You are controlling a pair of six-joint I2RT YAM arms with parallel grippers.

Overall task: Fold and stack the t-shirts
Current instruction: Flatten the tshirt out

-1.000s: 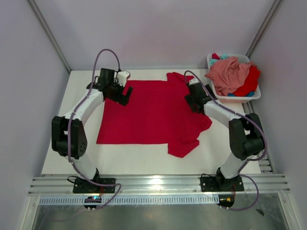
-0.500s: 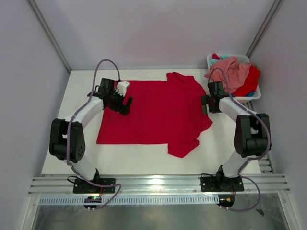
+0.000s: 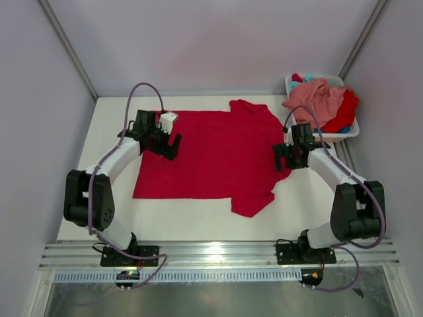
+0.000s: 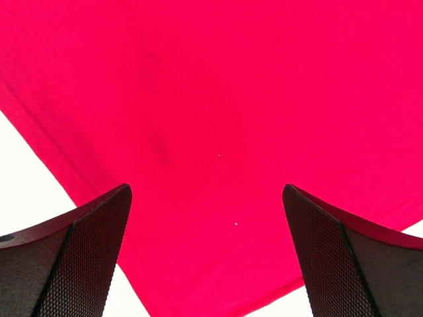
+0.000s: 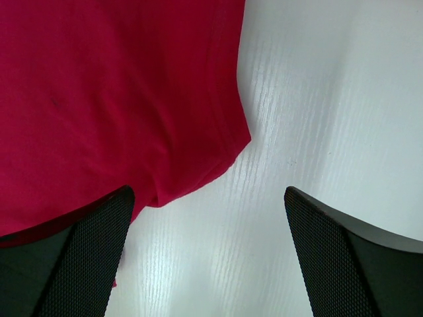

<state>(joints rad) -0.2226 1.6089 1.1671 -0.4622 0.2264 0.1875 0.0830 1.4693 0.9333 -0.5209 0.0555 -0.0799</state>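
Note:
A bright red t-shirt (image 3: 211, 155) lies spread flat across the white table, one sleeve pointing back and the other toward the front right. My left gripper (image 3: 170, 142) hovers open over its far left corner. In the left wrist view red cloth (image 4: 218, 99) fills the space between the open fingers of that gripper (image 4: 205, 193). My right gripper (image 3: 283, 157) is open at the shirt's right edge. The right wrist view shows the shirt's neck end (image 5: 112, 92) to the left of this gripper (image 5: 209, 193), with bare table between the fingers. More t-shirts, salmon pink (image 3: 317, 102), red (image 3: 345, 112) and a bit of teal (image 3: 295, 84), lie heaped in the basket.
A white plastic basket (image 3: 350, 132) stands at the back right corner, close behind the right arm. Grey walls enclose the table (image 3: 198, 214) on three sides. A metal rail with both arm bases runs along the near edge.
The right gripper has moved nearer along the shirt's right edge. The left gripper has shifted slightly nearer over the left corner. Both stay open.

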